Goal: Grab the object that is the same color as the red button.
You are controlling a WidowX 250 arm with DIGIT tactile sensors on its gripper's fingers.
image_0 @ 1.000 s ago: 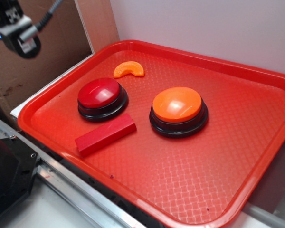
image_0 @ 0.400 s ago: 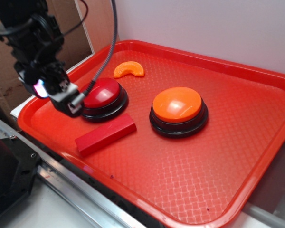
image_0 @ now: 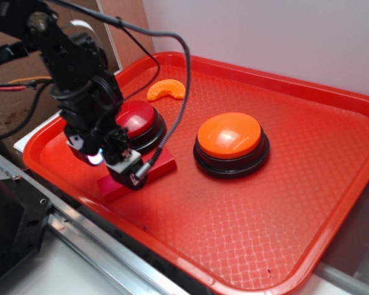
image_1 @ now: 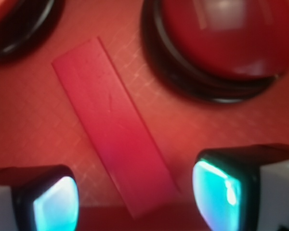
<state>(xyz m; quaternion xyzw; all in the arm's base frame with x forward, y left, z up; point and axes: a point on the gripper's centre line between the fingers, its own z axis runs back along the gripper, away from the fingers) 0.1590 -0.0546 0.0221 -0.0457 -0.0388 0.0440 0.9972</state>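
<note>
The red bar-shaped block (image_0: 157,166) lies on the red tray (image_0: 307,184), in front of the dark-red button (image_0: 135,120) on its black base. My gripper (image_0: 126,171) hangs over the block's left half and hides the block's middle in the exterior view. In the wrist view the block (image_1: 113,125) lies slantwise, its near end between my two fingertips; the gripper (image_1: 135,199) is open, with gaps on both sides of the block. The dark-red button (image_1: 221,43) shows at the top right there.
An orange-domed button (image_0: 229,138) on a black base stands right of the block; its edge shows at the wrist view's top left (image_1: 14,24). An orange crescent piece (image_0: 166,90) lies at the back. The tray's raised rim runs close on the left, with a cardboard wall behind.
My gripper has moved from the upper left down and to the right, past the dark-red button, and now sits low over the red block's left end.
</note>
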